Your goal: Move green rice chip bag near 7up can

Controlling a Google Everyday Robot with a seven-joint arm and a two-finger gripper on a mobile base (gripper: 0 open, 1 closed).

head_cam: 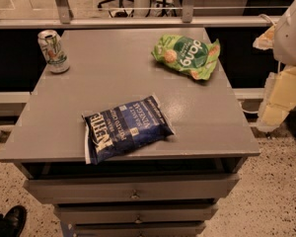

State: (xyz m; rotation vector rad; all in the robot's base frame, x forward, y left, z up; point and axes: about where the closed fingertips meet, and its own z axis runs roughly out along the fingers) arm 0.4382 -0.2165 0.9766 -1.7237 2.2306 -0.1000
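Observation:
The green rice chip bag lies flat at the far right of the grey table top, its "dang" lettering upside down to me. The 7up can stands upright at the far left corner, about a table's width away from the bag. My gripper hangs at the right edge of the view, beyond the table's right side and below the white arm housing. It holds nothing and is well clear of the bag.
A larger dark blue chip bag lies near the table's front edge, left of centre. Drawers sit below the top. A railing runs behind the table. A dark shoe shows at the bottom left.

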